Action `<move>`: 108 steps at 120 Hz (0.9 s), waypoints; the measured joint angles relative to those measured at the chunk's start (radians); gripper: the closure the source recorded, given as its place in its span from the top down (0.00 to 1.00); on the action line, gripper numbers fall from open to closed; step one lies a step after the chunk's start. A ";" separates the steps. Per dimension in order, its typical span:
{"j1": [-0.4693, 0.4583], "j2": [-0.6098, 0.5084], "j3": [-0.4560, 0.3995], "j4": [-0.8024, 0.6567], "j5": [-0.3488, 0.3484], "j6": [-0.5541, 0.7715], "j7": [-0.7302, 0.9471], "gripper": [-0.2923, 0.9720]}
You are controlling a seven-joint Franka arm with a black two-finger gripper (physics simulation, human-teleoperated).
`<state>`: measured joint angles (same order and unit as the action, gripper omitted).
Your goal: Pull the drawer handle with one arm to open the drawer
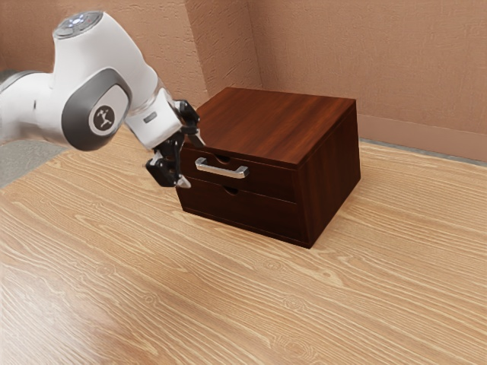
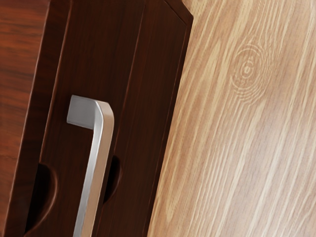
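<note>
The cabinet (image 1: 281, 125) stood on the wood-grain table (image 1: 228, 304), with a brown wall (image 1: 380, 53) behind it and a grey patch (image 1: 23, 156) at the exterior view's left edge. No object lay between the gripper and the cabinet front.

Count:
- One cabinet, of dark wood.
- Two drawer fronts: the upper drawer (image 1: 266, 176) and the lower drawer (image 1: 243, 207), stacked.
- One silver handle (image 1: 221, 169), mounted horizontally on the upper drawer.
- Two notches, one cut into the top edge of each drawer front (image 1: 223, 159).
- One arm (image 1: 91, 99) and one gripper (image 1: 190, 161).

The arm entered from the exterior view's left. The gripper sat at the cabinet's front corner, at the end of the handle nearer the arm. Its fingers were spread apart, one above and one below handle height, and gripped nothing. Contact with the handle could not be confirmed.

In the exterior view the upper drawer front appeared level with the lower front. In the wrist view the handle (image 2: 94, 163) ran along the drawer front (image 2: 79, 74), its bent end close under the hand, with the table (image 2: 247, 148) beside the cabinet.
</note>
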<state>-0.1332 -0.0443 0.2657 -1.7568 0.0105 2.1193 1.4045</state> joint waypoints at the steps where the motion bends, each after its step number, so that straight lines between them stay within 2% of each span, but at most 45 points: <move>1: 0.001 0.002 0.000 0.000 -0.004 0.003 0.003 0.72; 44: 0.022 0.066 0.000 0.000 -0.076 0.087 0.115 0.55; 108: 0.050 0.130 0.000 0.007 -0.110 0.130 0.204 0.50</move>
<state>-0.0828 0.0857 0.2654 -1.7495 -0.0991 2.2493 1.6083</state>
